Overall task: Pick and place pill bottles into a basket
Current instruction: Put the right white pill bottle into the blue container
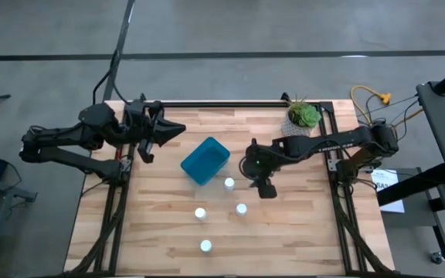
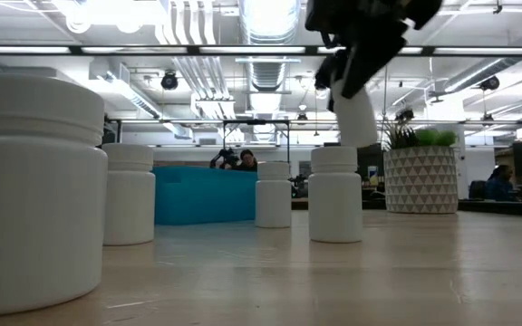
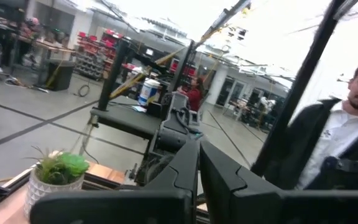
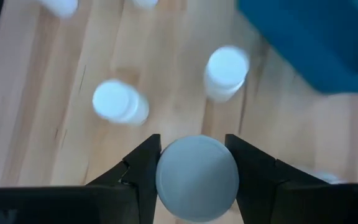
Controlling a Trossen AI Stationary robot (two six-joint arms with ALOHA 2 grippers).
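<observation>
The left gripper (image 1: 168, 133) waits at the table's far left edge with its fingers closed together on nothing (its wrist camera looks mostly into the room), so it leaves the working space free. To its right the basket (image 1: 205, 161) lies near the middle of the table, and four bottles stand loose in front of it, the nearest (image 1: 229, 183) just beside the basket's corner. The right gripper (image 4: 197, 163) hangs above the table to the right of the basket, its fingers clamped on the sides of a fifth bottle (image 4: 197, 177), probably to carry it over the basket; I can read no label or writing anywhere.

A potted green plant (image 1: 303, 117) stands at the wooden table's (image 1: 161, 224) far edge.
</observation>
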